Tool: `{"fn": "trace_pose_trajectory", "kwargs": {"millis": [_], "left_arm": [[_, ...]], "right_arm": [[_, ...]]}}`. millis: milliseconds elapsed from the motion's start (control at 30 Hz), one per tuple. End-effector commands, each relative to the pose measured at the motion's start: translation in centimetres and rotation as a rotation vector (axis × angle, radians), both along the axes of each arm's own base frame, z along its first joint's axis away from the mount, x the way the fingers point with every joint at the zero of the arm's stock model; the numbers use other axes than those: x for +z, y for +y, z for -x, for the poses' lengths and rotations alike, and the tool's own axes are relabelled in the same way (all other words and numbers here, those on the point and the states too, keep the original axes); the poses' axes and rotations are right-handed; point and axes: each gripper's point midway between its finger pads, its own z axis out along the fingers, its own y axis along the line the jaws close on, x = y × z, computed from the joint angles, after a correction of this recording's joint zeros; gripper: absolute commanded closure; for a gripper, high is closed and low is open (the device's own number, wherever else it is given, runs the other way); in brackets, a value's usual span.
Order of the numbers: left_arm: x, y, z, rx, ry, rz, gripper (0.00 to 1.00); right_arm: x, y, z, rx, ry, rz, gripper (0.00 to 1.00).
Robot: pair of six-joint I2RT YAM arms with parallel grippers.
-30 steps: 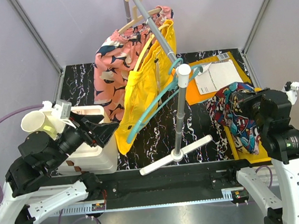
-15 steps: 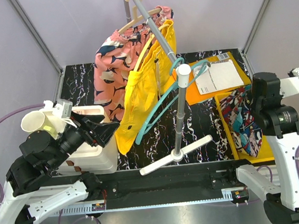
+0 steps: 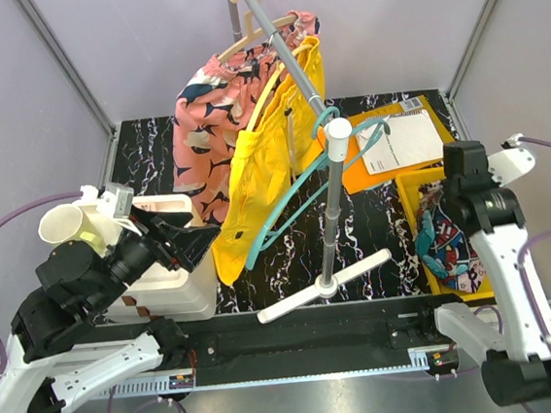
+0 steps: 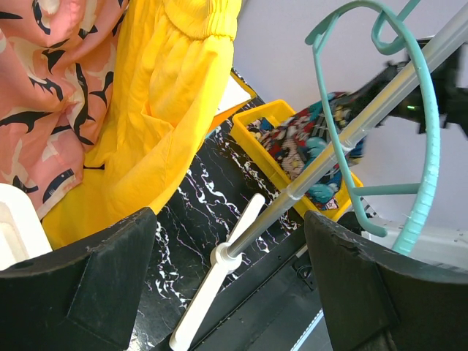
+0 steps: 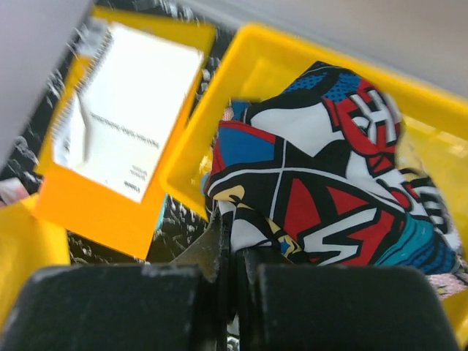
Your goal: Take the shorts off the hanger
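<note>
Watching the grey metal clothes rail [image 3: 291, 63]: what has shifted to its right?

— The right arm has drawn back toward the near edge and brought the multicolour comic-print fabric shorts [image 3: 442, 239] with it; a second ago they lay spread across the orange envelope with the white label [image 3: 387, 152] and the rim of the yellow plastic bin [image 5: 207, 110]; now they hang bunched inside the bin, right of the rail's foot.

Has it let go of them?

— Not yet, by the look of it; the right claw [image 5: 232, 256] is pressed fully closed, and the wrist view shows printed cloth running down into the seam between its fingers; I judge it to be pinching a fold.

So that pair is off its hanger?

— Yes; the teal plastic hanger [image 4: 434, 139] on the rail looks bare; what remains is the release into the bin.

And the other pair?

— The plain bright yellow shorts [image 3: 262, 169] hang from the rail on its left side, beside a pink patterned garment [image 3: 203, 116]; untouched.

The left arm?

— Unmoved over the last second; the left claw [image 4: 228, 248] stands wide open and empty, left of the rail above the black marbled desk [image 3: 291, 264], facing the yellow shorts; probably its job next.
</note>
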Motion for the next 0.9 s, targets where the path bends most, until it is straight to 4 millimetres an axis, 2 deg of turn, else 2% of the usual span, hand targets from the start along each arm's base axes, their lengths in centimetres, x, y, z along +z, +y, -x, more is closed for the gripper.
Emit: {"fn": "trace_pose_trajectory", "kwargs": {"millis": [0, 33, 67, 133, 167, 267, 300, 367, 400, 467, 500, 533, 600, 633, 733, 767, 833, 867], "left_arm": [[2.3, 0.6, 0.9, -0.021, -0.043, 0.061, 0.14], [2.3, 0.7, 1.0, -0.021, -0.042, 0.059, 0.14], [2.4, 0.8, 1.1, -0.022, -0.041, 0.064, 0.14], [2.5, 1.2, 1.3, -0.019, -0.040, 0.072, 0.14], [2.4, 1.2, 1.3, -0.018, -0.039, 0.071, 0.14], [2.5, 1.5, 1.4, -0.013, -0.040, 0.083, 0.14], [2.5, 1.5, 1.4, -0.013, -0.039, 0.084, 0.14], [2.7, 1.5, 1.6, -0.021, -0.040, 0.087, 0.14], [2.8, 1.4, 1.6, -0.024, -0.040, 0.087, 0.14], [2.8, 1.3, 1.7, -0.033, -0.039, 0.084, 0.14], [2.9, 1.3, 1.6, -0.031, -0.039, 0.084, 0.14], [2.9, 1.3, 1.7, -0.033, -0.041, 0.084, 0.14], [2.9, 1.2, 1.6, -0.033, -0.038, 0.083, 0.14], [2.9, 1.2, 1.7, -0.034, -0.037, 0.084, 0.14], [2.9, 1.3, 1.7, -0.034, -0.038, 0.085, 0.14], [2.8, 1.2, 1.7, -0.034, -0.034, 0.085, 0.13], [2.7, 1.2, 1.7, -0.031, -0.033, 0.086, 0.14], [2.5, 1.2, 1.6, -0.031, -0.030, 0.082, 0.13]], "right_arm": [[-3.4, 1.4, -4.8, 0.028, -0.031, -0.217, 1.00], [-5.1, 1.6, -5.8, 0.038, 0.015, -0.256, 1.00], [-5.7, 0.2, -6.0, -0.003, 0.027, -0.270, 1.00], [-7.5, -0.3, -6.7, -0.018, 0.064, -0.329, 1.00], [-8.2, -1.2, -6.7, -0.051, 0.057, -0.361, 1.00], [-10.6, -1.8, -7.1, -0.054, 0.061, -0.463, 1.00], [-11.1, -3.6, -6.6, -0.105, 0.057, -0.478, 0.99], [-13.0, -5.2, -6.1, -0.147, 0.089, -0.540, 0.98], [-13.5, -6.9, -5.5, -0.198, 0.084, -0.562, 0.98], [-14.5, -8.0, -5.6, -0.222, 0.114, -0.570, 0.93], [-14.8, -8.3, -5.7, -0.221, 0.128, -0.568, 0.89], [-15.4, -8.1, -5.8, -0.190, 0.173, -0.571, 0.79], [-15.2, -7.9, -5.9, -0.166, 0.207, -0.580, 0.71], [-15.3, -7.8, -5.7, -0.142, 0.233, -0.571, 0.58], [-13.9, -8.0, -4.4, -0.115, 0.289, -0.512, 0.34], [-13.4, -7.8, -3.6, -0.120, 0.313, -0.508, 0.21], [-11.7, -7.7, -2.4, -0.108, 0.312, -0.464, 0.02], [-11.1, -7.4, -1.7, -0.114, 0.316, -0.460, 0.00]]}}
